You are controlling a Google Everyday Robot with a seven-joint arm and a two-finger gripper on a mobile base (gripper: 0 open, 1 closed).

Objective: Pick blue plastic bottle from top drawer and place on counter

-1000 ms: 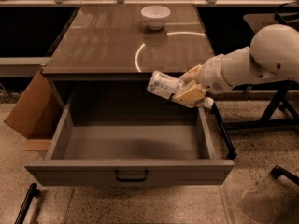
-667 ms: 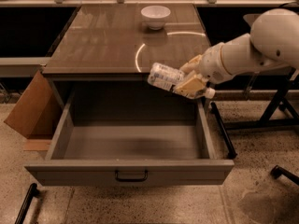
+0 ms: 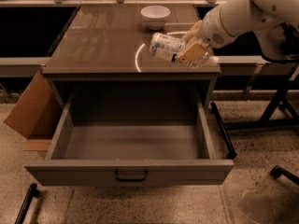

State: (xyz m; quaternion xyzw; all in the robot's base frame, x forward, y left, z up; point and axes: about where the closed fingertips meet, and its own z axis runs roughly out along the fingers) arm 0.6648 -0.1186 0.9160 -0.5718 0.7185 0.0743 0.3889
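My gripper (image 3: 190, 48) is shut on the blue plastic bottle (image 3: 166, 47) and holds it lying sideways just above the right front part of the counter (image 3: 98, 41). The bottle's labelled body points left; its cap end sticks out beyond the tan fingers (image 3: 189, 53). The white arm comes in from the upper right. The top drawer (image 3: 131, 146) stands pulled fully open below the counter, its grey inside bare, with the dark bar handle (image 3: 131, 176) on its front panel.
A white bowl (image 3: 155, 16) sits at the counter's back, right of centre. A cardboard box (image 3: 29, 107) leans at the cabinet's left. Dark metal stand legs (image 3: 275, 111) stand on the floor to the right.
The gripper has lifted the bottle up out of the drawer area and carried it back over the counter's right front part.
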